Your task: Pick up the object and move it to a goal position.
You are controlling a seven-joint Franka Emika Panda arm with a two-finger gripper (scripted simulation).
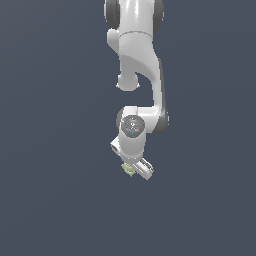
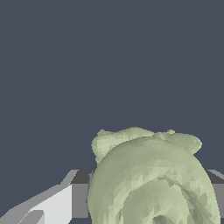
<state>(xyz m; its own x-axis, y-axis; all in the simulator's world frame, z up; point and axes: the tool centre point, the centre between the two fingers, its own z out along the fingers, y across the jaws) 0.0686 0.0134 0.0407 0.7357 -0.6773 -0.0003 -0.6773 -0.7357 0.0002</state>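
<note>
The object (image 1: 128,169) is a small pale yellow-green lumpy thing that peeks out beside the white hand of the arm in the exterior view. In the wrist view the object (image 2: 148,175) looms large and knobbly, and it fills the gap between the two fingers. My gripper (image 1: 134,169) is shut on it. One white finger with a dark grey pad (image 2: 81,194) presses one side, and the other pad (image 2: 217,189) touches the opposite side. The lower part of the object is cut off by the picture's edge. The goal position has no marker in either view.
The white arm (image 1: 135,55) reaches down from the exterior view's top to the wrist (image 1: 132,126). Behind everything lies a plain dark blue-grey ground (image 1: 50,150) with no other objects showing.
</note>
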